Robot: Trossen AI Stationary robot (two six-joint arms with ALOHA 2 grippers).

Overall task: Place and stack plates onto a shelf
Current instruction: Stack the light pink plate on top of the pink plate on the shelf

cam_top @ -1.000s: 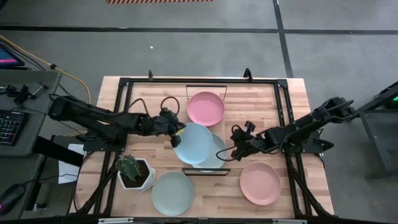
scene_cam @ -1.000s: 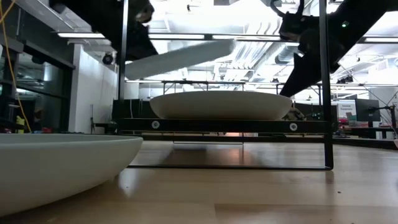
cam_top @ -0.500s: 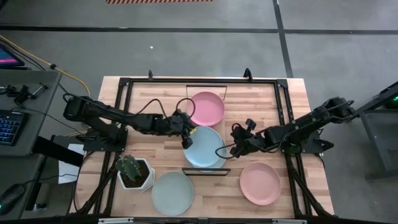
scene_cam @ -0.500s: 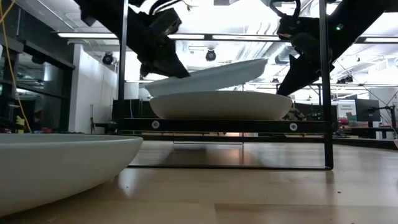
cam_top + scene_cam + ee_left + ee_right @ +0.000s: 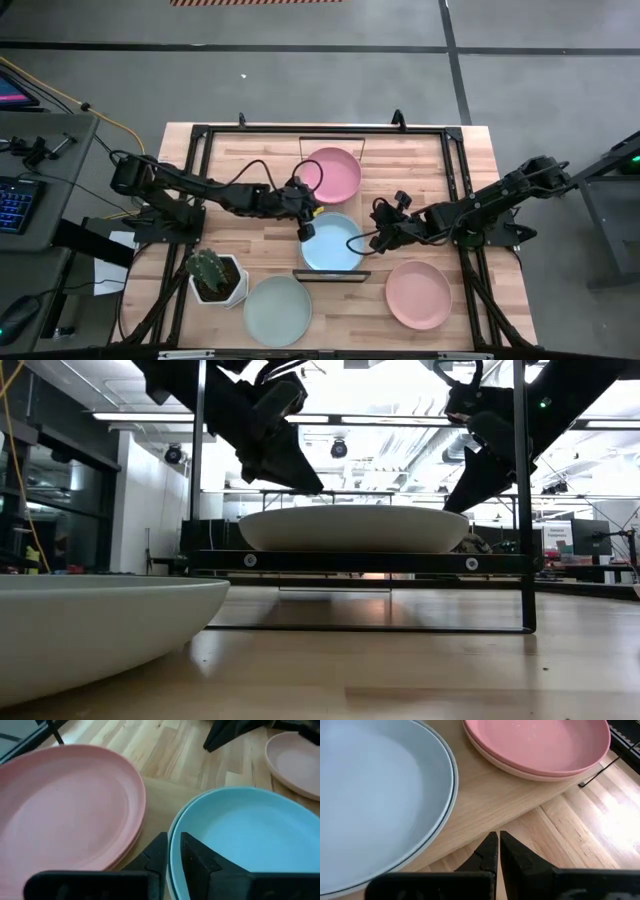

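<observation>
A light blue plate (image 5: 332, 243) lies flat on another pale plate at the near end of the shelf (image 5: 330, 273). In the low view this pile (image 5: 355, 528) sits level on the board. Two pink plates (image 5: 331, 174) are stacked at the shelf's far end. A mint plate (image 5: 277, 310) and a pink plate (image 5: 418, 294) rest on the table. My left gripper (image 5: 305, 222) is shut on the blue plate's rim at its far-left side. My right gripper (image 5: 380, 238) hovers shut just right of the shelf, touching nothing. My left gripper pinches the blue plate's rim (image 5: 172, 851) at its far-left edge, with one finger (image 5: 197, 857) inside the hollow and one finger (image 5: 156, 854) outside. The fingers slant down from the table's left. The plate sits level on the plate beneath it (image 5: 169, 870).
A white pot with a cactus (image 5: 213, 275) stands at the near left, beside the mint plate. Black frame rails (image 5: 455, 180) run along the table's edges. Bare wood lies between the shelf and the right rail. My right gripper (image 5: 494, 847) hangs over the shelf board's edge (image 5: 510, 805).
My left gripper moved right and toward the near edge, then down. It carried the blue plate from a lifted, tilted pose over the shelf's left side onto the pale plate. The blue plate levelled out and now lies flat there. The right arm kept still.
</observation>
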